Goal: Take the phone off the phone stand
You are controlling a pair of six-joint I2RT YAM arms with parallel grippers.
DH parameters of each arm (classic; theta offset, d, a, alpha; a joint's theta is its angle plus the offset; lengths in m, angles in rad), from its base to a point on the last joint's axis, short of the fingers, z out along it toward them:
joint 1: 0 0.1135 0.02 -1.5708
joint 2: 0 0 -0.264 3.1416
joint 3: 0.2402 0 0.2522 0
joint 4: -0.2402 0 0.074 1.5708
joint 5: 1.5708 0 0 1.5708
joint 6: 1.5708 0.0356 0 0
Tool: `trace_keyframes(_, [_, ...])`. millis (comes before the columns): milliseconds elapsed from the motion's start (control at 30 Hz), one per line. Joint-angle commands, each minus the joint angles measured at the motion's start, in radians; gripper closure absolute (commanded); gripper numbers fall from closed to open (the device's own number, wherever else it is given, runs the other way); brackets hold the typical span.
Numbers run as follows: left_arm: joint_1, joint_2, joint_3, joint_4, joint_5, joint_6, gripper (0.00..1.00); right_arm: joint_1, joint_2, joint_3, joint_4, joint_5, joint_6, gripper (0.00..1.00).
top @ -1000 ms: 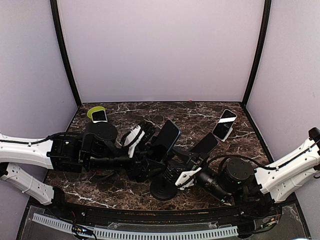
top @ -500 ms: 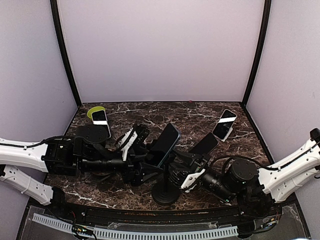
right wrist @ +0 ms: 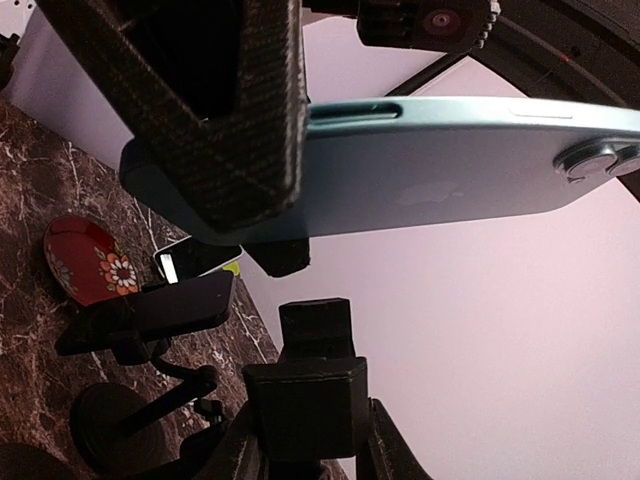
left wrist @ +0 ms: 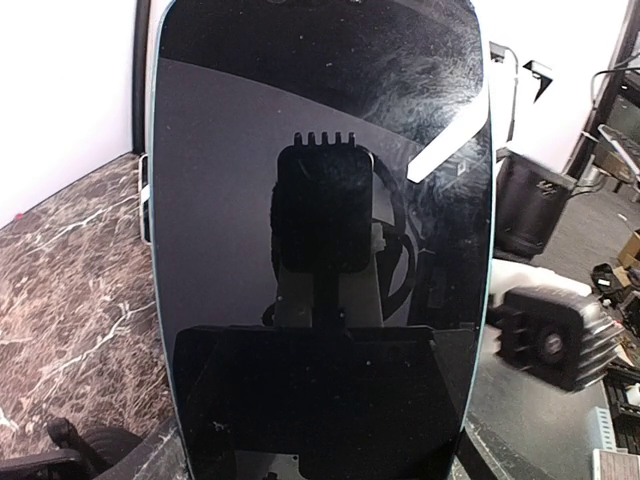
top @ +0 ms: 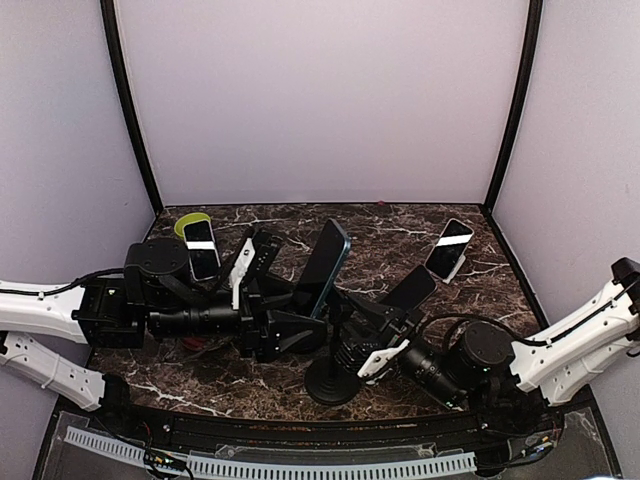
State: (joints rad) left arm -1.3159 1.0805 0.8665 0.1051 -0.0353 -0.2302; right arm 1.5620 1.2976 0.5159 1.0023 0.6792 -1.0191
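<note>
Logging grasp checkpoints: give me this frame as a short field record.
phone: blue phone, tilted, lifted clear of the cradle
left gripper: shut on the blue phone's lower end
right gripper: shut on the phone stand stem
stand: base on the marble table, cradle empty
task state: phone off the stand, not yet set down

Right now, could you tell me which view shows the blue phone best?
Top external shows the blue phone nearly whole, tilted above the stand. The left wrist sees only its dark screen; the right wrist only its back.
</note>
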Motion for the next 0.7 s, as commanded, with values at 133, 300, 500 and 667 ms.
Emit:
trace_keyframes(133, [0.000, -0.081, 0.016, 0.081, 0.018, 0.066, 0.59, 0.000, 0.070, -0.021, 0.303, 0.072, -0.188, 1.00])
trace_keyframes(300, [0.000, -0.094, 0.039, 0.056, -0.008, 0.080, 0.59, 0.000, 0.078, -0.022, 0.282, 0.073, -0.165, 1.00])
trace_keyframes(500, [0.000, -0.114, 0.072, 0.016, -0.093, 0.089, 0.59, 0.000, 0.075, -0.020, 0.278, 0.084, -0.167, 1.00])
trace_keyframes(667, [0.028, -0.088, 0.166, -0.102, -0.246, 0.099, 0.59, 0.001, 0.077, -0.021, 0.278, 0.081, -0.171, 1.00])
